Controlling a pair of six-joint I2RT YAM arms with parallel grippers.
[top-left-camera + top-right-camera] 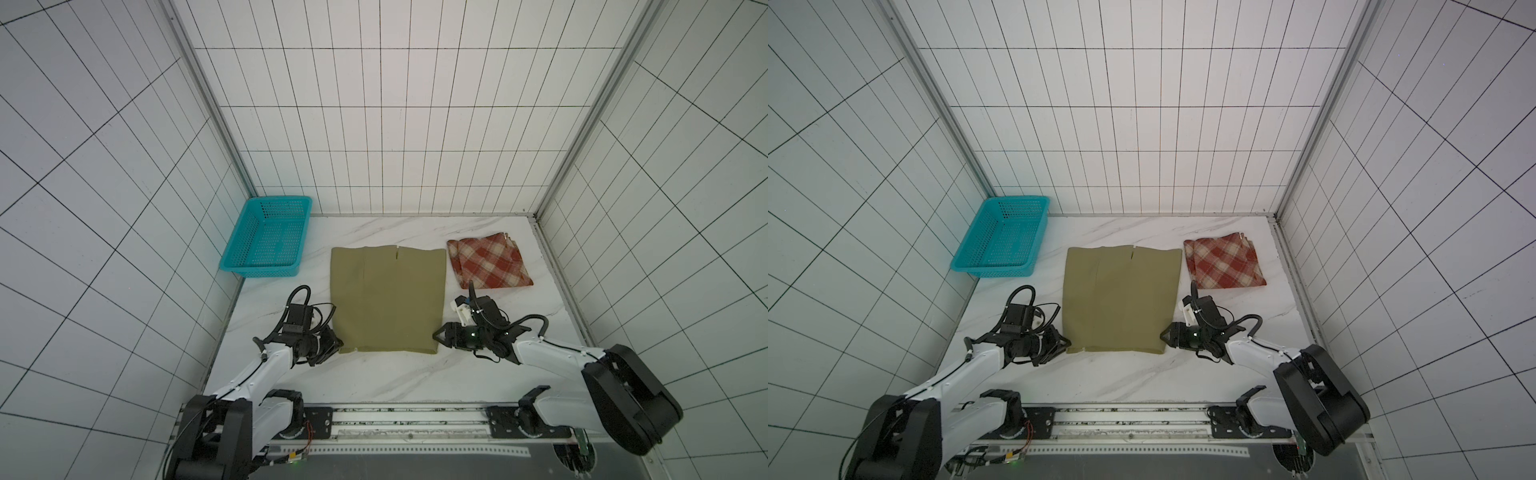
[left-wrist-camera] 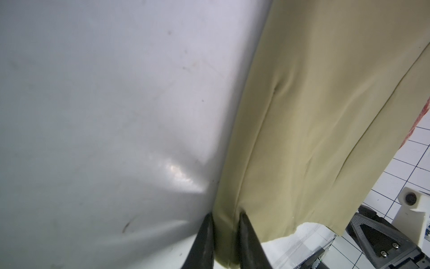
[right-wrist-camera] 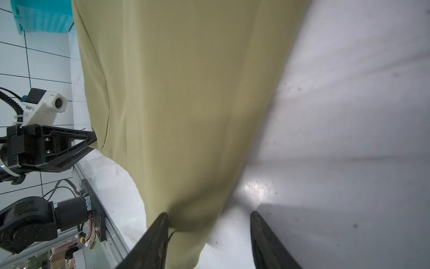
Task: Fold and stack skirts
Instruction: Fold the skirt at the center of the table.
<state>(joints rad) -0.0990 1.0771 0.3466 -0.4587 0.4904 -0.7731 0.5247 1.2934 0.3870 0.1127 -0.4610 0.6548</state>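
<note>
Surface: white marble-look surface (image 1: pixel 374 382), most of it seen in both top views.
Olive skirt: plain olive-khaki cloth skirt (image 1: pixel 388 299), spread flat mid-surface, unfolded.
Basket: teal perforated plastic basket (image 1: pixel 262 271), far left corner, near the olive skirt.
Plaid skirt: red-rust and cream plaid cloth skirt (image 1: pixel 490 259), folded, far right, just beside the olive skirt.
Left pincer: left pincer (image 2: pixel 225 215) at the olive skirt's near left corner; I see the jaws drawn narrow, pinching the cloth edge.
Right pincer: right pincer (image 3: pixel 209 213) at the near right corner; jaws wide apart, cloth corner lying loose between them.
</note>
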